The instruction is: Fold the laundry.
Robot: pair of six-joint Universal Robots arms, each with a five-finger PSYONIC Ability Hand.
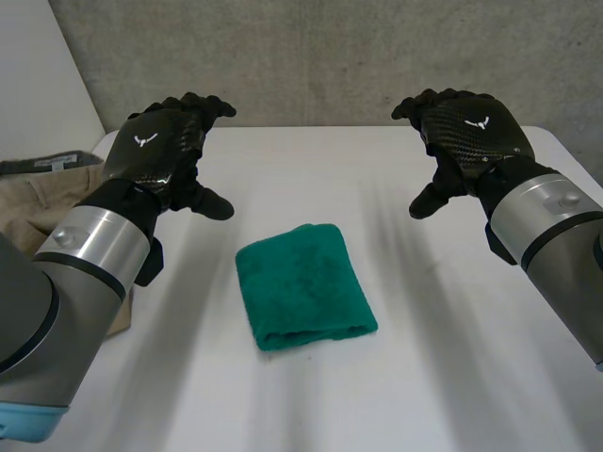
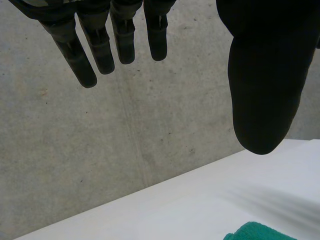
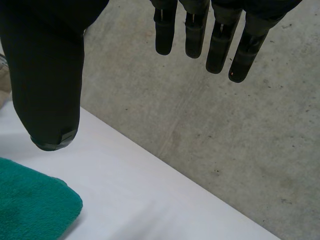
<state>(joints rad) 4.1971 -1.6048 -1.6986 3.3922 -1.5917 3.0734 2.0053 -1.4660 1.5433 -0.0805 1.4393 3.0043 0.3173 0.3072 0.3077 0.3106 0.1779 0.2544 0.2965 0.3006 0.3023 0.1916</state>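
Observation:
A green towel [image 1: 303, 284] lies folded into a small rectangle in the middle of the white table [image 1: 311, 151]. My left hand [image 1: 162, 146] hovers above the table to the towel's far left, fingers straight and thumb apart, holding nothing. My right hand [image 1: 465, 132] hovers to the towel's far right in the same open pose, also empty. In the left wrist view a corner of the green towel [image 2: 257, 232] shows below the thumb [image 2: 265, 85]. In the right wrist view a rounded corner of the green towel [image 3: 35, 205] lies under the thumb [image 3: 47, 85].
A beige garment [image 1: 47, 212] with a grey piece behind it lies heaped at the table's left edge, beside my left arm. A concrete wall [image 1: 311, 56] stands just behind the table's far edge.

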